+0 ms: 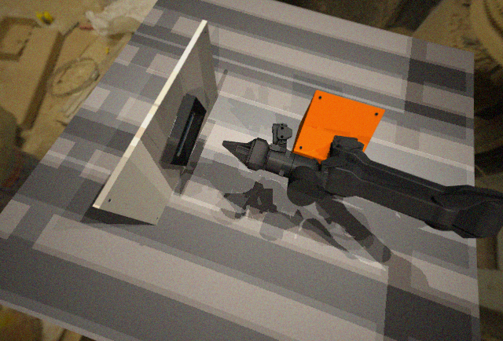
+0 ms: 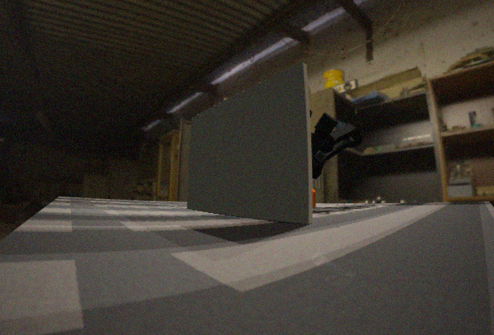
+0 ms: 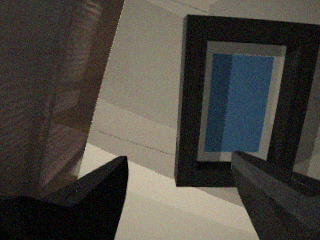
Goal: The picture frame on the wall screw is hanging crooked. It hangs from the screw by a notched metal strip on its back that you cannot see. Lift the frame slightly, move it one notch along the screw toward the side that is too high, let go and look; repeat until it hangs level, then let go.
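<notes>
Hanging on the wall panel, the dark frame faces the end effector, well clear of its parted fingers.

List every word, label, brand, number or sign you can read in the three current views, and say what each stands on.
None can be read in any view.
Black picture frame with a blue picture: no lettering seen.
Orange square-topped block: dark dots, no text.
Dark robot arm: no brand seen.
Yellow tub on the background shelving: too blurred to tell whether it bears a label.
</notes>
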Robot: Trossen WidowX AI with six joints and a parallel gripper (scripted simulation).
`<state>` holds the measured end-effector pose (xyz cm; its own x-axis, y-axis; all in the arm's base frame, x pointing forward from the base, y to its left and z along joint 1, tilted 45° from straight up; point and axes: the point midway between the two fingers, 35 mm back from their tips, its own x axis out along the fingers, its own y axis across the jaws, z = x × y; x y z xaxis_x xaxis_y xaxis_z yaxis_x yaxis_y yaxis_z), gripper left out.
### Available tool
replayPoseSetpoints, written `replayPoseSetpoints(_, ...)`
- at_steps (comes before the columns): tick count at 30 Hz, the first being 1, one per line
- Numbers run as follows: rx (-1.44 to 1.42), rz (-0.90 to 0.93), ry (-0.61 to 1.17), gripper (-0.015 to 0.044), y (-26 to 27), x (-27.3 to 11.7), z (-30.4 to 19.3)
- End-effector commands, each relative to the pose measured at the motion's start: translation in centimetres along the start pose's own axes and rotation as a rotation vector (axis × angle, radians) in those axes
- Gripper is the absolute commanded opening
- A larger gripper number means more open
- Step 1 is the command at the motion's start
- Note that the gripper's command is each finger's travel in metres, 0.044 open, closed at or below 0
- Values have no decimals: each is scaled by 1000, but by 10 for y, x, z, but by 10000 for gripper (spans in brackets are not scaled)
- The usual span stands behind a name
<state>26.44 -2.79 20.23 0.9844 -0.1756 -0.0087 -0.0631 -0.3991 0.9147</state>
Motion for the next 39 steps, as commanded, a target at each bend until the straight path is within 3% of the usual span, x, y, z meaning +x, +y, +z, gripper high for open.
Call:
replayPoseSetpoints(1,-12,12,3,260,12,-23,3)
replayPoseSetpoints(8,-26,11,2,260,13,-57,10)
replayPoseSetpoints(39,-26,11,2,260,13,-58,10)
